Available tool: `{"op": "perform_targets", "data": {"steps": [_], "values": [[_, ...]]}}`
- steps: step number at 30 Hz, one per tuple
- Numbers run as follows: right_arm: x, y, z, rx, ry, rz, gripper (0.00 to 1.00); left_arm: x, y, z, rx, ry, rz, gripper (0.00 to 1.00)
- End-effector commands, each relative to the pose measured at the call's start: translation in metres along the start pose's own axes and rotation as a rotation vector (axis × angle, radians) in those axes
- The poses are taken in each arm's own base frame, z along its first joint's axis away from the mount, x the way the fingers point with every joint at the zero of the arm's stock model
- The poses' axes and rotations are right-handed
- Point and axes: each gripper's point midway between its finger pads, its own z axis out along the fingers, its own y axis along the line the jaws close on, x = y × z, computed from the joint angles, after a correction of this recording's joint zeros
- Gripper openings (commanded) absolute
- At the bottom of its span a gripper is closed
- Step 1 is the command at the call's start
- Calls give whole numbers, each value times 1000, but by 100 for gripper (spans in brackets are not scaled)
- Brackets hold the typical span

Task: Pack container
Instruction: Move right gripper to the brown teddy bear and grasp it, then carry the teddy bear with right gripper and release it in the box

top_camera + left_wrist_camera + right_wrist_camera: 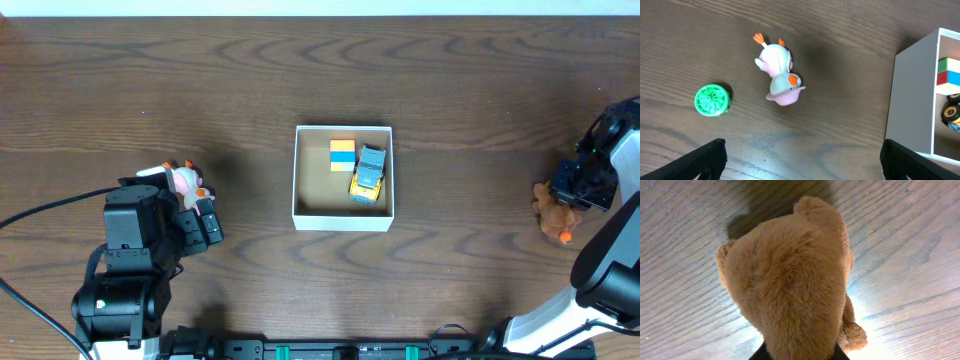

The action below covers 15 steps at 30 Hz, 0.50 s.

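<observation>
Holding block (342,154) and toy car (369,174): square white-walled container (343,221), tan inside.

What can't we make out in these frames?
- Right gripper: in the right wrist view the teddy bear covers the fingers, and overhead it is too small. Cannot tell how it grips.
- Green disc: shows only in the left wrist view. Overhead, the left arm hides it.
- Container: the left wrist frame edge cuts it off, so the toy car and block show only partly there.
</observation>
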Motion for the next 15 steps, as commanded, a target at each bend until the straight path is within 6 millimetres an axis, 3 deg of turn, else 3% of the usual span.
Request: {"op": "perform_targets", "data": {"steps": [1,5,7,12,15], "values": [[0,29,-16,-81,-42,-14,6,-6,0,-5,-2,-22,-7,98],[-2,55,-63,-101,-174,-66,5,-6,0,-5,-2,-21,-7,98],[1,75,-97,-132,-271,-94,5,-6,0,-5,-2,-21,-7,98],[30,140,-185,-298,-523,-136,1,-6,0,-5,-2,-21,-7,98],[58,183,-222,-428,-609,-168,3,-6,0,-5,-2,-21,-7,98]]}}
